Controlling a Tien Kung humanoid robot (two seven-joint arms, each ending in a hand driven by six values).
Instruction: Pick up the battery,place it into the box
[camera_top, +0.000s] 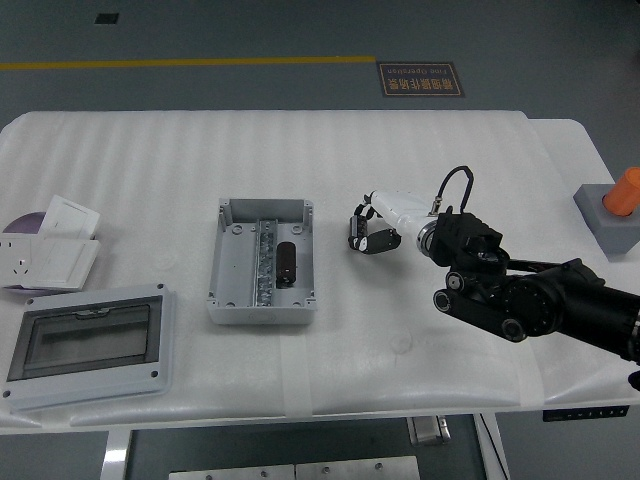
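Observation:
A grey open box (262, 262) stands at the table's middle. A dark cylindrical battery (286, 264) lies inside it, right of a metal rail. My right hand (365, 230), white with black fingers, hovers over the table a little to the right of the box. Its fingers are loosely curled and hold nothing. The black right arm (530, 295) comes in from the right edge. The left arm is out of view.
The box's grey lid with a clear window (88, 340) lies at the front left. White wall sockets (50, 255) lie at the left edge. A grey block with an orange knob (615, 210) stands at the right edge.

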